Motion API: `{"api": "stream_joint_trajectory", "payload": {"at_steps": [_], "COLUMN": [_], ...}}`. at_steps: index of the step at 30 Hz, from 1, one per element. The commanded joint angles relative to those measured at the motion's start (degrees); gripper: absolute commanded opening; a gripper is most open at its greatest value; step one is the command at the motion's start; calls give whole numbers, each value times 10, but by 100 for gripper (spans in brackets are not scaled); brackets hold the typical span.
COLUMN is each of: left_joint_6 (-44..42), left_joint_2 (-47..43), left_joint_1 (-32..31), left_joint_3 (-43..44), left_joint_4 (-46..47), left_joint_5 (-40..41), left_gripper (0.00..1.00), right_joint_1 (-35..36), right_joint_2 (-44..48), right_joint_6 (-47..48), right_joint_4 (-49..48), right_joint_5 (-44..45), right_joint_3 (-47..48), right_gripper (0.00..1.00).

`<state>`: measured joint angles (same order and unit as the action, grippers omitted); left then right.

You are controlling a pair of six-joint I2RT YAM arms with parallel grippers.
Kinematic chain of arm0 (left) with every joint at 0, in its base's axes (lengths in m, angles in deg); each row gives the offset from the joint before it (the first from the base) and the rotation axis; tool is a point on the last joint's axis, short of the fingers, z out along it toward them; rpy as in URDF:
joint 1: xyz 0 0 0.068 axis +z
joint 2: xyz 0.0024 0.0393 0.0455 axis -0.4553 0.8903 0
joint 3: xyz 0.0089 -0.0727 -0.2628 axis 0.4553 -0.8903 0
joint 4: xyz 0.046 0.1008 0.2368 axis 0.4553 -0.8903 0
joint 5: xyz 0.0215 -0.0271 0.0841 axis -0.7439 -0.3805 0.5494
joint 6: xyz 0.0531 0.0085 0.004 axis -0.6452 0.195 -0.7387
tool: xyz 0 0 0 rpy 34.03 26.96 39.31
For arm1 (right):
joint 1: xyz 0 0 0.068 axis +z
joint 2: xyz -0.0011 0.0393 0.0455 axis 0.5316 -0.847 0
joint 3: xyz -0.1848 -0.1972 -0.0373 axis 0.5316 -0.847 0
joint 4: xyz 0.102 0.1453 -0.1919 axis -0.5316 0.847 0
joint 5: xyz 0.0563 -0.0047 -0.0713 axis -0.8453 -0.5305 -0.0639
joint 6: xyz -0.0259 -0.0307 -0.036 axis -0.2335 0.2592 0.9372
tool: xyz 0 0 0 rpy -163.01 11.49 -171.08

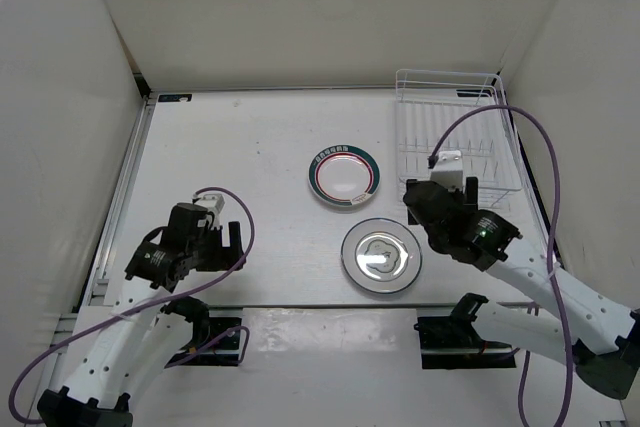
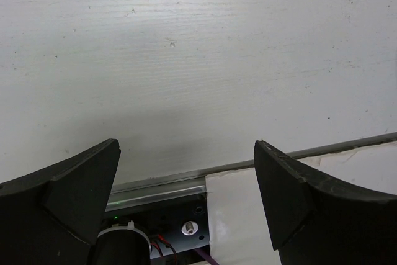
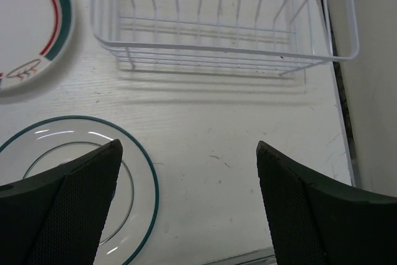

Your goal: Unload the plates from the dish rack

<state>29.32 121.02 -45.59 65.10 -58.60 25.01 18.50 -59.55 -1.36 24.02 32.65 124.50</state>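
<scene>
Left gripper (image 1: 228,241), at the left of the table (image 1: 250,147): jaws stand wide apart with nothing between them. Its wrist view shows bare white table surface, a metal edge strip and a black mount with cables beyond the fingers (image 2: 68,197). It is well apart from both plates and from the rack.

Centre, far: the green-rimmed plate (image 1: 345,176), white with a red inner ring, lies flat on the table, clear of the rack and just left of it. Centre, near: the silver plate (image 1: 381,256) lies flat as well, close to the first plate but not touching it. The right wrist view shows a thin teal line round its edge.

Right of centre: the right gripper (image 1: 418,199) is fully open and grips nothing. It is near the right edge of the silver plate, between that plate and the dish rack (image 1: 455,137), and faces the rack.

Far right: the rack stands at the far right corner of the table. In the right wrist view its tines and wire sides show no plate among them.

Step in hand, as judged: both plates are out and set down, so unloading appears complete and the right arm is at the release stage. The next move probably calls only for drawing the open right gripper up and back, without clipping the silver plate's rim or the rack's near wire.
</scene>
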Motion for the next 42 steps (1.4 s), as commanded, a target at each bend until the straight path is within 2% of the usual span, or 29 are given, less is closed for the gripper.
{"api": "stream_joint_trajectory", "payload": {"at_steps": [1, 7, 12, 19, 27, 32, 36, 42], "left_joint_6": [-5, -9, -12, -8, -9, 0, 8, 14], "left_joint_2": [-8, -28, -61, -102, -106, -109, -128, -158], "left_joint_1": [0, 0, 0, 0, 0, 0, 0, 0], "left_joint_3": [-3, -10, -22, -41, -40, -35, -34, -43], "left_joint_4": [15, 24, 40, 65, 66, 56, 46, 53], "left_joint_5": [-4, -9, -9, -8, 7, 26, 57, 66], "left_gripper": [100, 100, 100, 100, 100, 100, 100, 100], "right_joint_1": [-40, -132, -157, -157, -155, -155, -154, -154], "right_joint_2": [1, 4, 20, 32, 29, 38, 42, 31], "right_joint_6": [-68, -80, -57, -10, -15, -1, 4, -3], "right_joint_4": [44, 38, 21, 6, -4, -35, -44, -19], "right_joint_5": [50, -33, -96, -183, -192, -248, -258, -219], "right_joint_3": [-6, -26, -29, -43, -75, -79, -74, -60], "right_gripper": [90, 90, 90, 90, 90, 90, 90, 90]}}
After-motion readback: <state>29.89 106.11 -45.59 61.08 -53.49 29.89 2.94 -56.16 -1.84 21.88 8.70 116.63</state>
